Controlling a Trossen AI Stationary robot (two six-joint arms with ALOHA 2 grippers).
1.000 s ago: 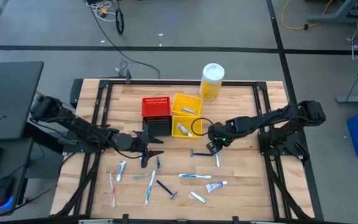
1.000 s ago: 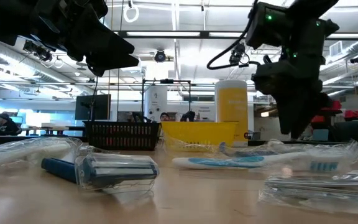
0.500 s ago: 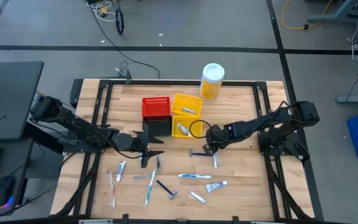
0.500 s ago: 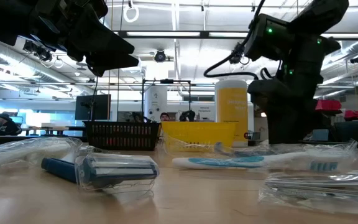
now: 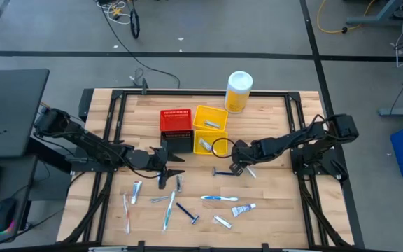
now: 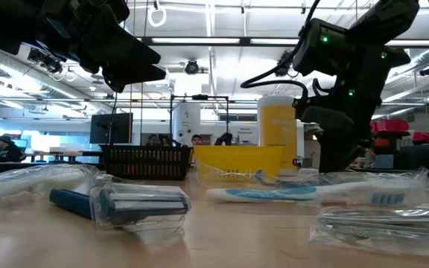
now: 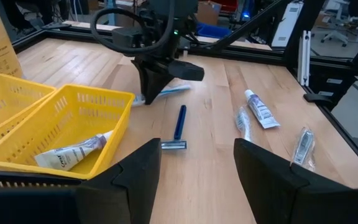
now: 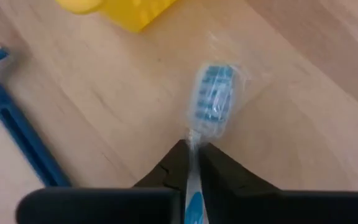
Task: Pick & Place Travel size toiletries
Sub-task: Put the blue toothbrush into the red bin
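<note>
toothbrush (image 8: 211,99) pinched by right gripper (image 8: 191,163), beside razor (image 8: 18,130)

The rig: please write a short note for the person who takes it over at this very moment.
Right gripper: shut on a wrapped blue toothbrush, low over the table beside the yellow bins, near a blue razor.
Left gripper: open, holds nothing, hovers by the black bin.
Done: one tube lies in the near yellow bin and another item in the far one.
Left: the held toothbrush must go in a bin; about ten more items lie loose on the front of the table. The red bin looks without items.
</note>
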